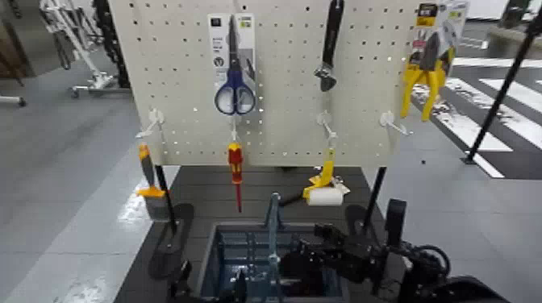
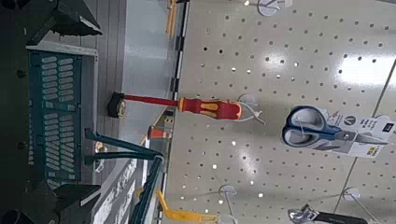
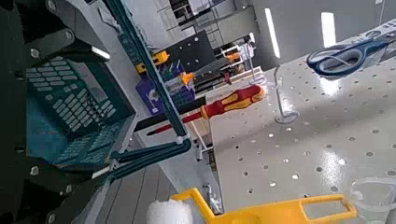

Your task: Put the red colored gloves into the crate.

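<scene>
Standing below the pegboard [image 1: 266,80] in the head view: grey-blue slotted crate [image 1: 211,258], upright central handle, right gripper [image 1: 323,258] beside it; its jaw is open. Left wrist view: crate [image 2: 56,103], screwdriver [image 2: 201,106], scissors [image 2: 313,128]. Right wrist view: crate [image 3: 70,107], screwdriver [image 3: 224,103]. Gloves unseen.
</scene>
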`<state>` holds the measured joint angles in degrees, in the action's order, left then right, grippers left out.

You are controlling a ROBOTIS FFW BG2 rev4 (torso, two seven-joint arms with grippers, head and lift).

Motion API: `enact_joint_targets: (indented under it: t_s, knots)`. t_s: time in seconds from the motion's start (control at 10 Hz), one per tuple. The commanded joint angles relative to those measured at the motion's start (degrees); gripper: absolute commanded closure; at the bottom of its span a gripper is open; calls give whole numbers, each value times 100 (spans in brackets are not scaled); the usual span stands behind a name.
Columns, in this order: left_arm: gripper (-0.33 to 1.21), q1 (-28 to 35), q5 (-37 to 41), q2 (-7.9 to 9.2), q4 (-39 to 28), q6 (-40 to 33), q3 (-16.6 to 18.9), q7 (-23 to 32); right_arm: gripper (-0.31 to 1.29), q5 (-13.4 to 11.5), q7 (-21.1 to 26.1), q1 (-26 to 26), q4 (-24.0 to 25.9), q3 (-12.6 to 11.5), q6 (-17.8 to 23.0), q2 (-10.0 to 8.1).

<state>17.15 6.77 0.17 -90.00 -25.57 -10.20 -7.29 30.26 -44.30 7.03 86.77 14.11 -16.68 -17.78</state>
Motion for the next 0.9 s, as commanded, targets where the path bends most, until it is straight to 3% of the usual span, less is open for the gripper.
enact_joint_targets:
  t_s: [0.1, 0.4, 0.6, 0.9]
  knots:
    - [11, 8, 0, -466, 0, 0, -9, 0, -9, -2, 9, -27, 33, -32, 33, -6]
    - [11, 8, 0, -466, 0, 0, -9, 0, -9, -64, 220, -211, 271, -137, 165, -32]
    - [11, 8, 0, -466, 0, 0, -9, 0, -7, -556, 923, -677, 859, -409, 507, -32]
    - [11, 25, 0, -466, -17, 0, 9, 0, -3, -890, 2250, -1784, 1642, -770, 1325, 65]
